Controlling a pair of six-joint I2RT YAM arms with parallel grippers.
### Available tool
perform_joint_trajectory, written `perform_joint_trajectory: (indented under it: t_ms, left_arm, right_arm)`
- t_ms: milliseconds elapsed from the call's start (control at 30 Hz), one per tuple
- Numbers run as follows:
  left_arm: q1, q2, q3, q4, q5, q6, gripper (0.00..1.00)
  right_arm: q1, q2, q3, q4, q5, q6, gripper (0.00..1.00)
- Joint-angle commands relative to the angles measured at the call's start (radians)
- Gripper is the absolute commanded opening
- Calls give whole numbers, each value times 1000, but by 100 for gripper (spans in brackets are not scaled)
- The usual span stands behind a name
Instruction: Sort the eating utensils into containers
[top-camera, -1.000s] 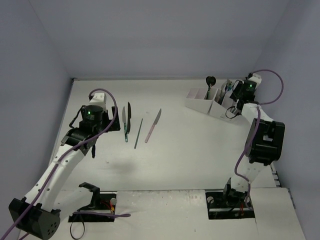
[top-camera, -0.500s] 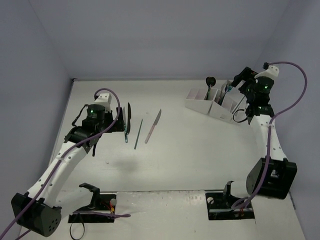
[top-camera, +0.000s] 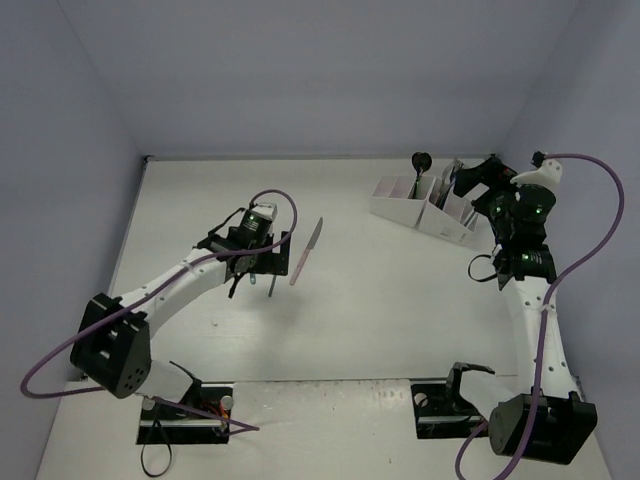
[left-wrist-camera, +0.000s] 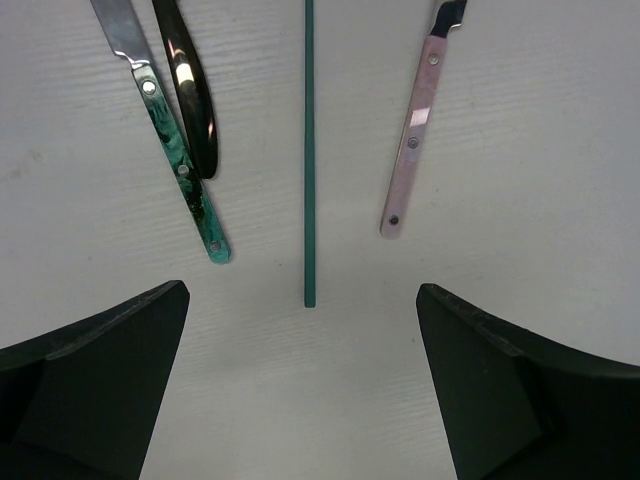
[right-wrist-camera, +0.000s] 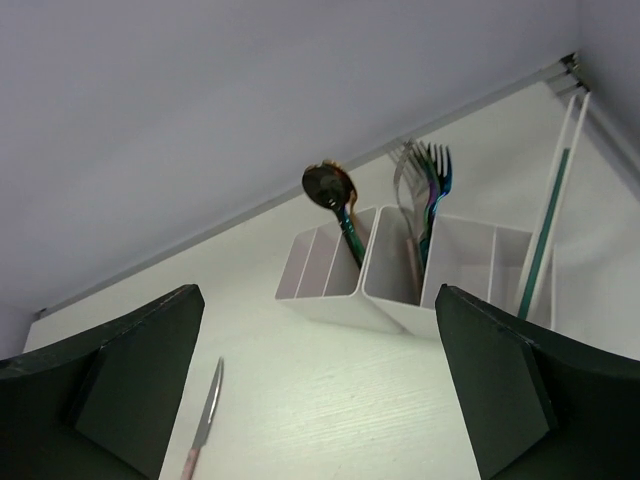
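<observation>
Top external: white table (top-camera: 380, 320), lilac walls (top-camera: 300, 70) (pink-handled knife (top-camera: 306, 252) mid-table).

White table (top-camera: 380, 310) — matte, with faint grain showing in the wrist views. Plain pale-violet walls (top-camera: 320, 70) enclose it on three sides — a thin grey strip (top-camera: 300, 157) runs along its far edge.

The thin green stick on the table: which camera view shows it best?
The left wrist view: the green stick lies sharp and large, between the green-handled knife and the pink-handled knife. In the top external view the left hand hides its upper part. The right wrist view does not show it.
</observation>
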Motion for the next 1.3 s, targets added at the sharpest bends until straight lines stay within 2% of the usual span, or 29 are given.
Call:
perform_joint_trajectory:
  t_ms: [0,233,300,567,800,900,1000,1167,1267]
  left_arm:
    - [-6,58,55,33,9,-48,97]
    - [-23,212,91,15,30,-51,97]
    - [-27,257,112,-2,36,-59,94]
    - [-39,361,147,-35,16,-84,70]
    - [-39,419,167,-74,-9,-109,41]
    - [-39,420,155,-75,-15,-116,35]
    - [-39,403,140,-74,-17,-118,33]
    - [-39,352,122,-83,-18,-121,40]
    - [-42,325,115,-88,-3,-126,40]
  right_arm:
    - [34,-12,-16,37,-44,50,100]
    - [75,-15,-30,37,-57,38,100]
    - [78,-22,-36,37,-62,37,100]
    - [85,-31,-54,35,-53,29,100]
    - [88,-32,-60,34,-48,19,100]
    - [91,-35,-63,33,-44,12,100]
    - [95,-35,-63,32,-41,8,100]
    - [100,-34,-65,32,-40,-1,100]
    - [101,-34,-64,32,-39,-4,100]
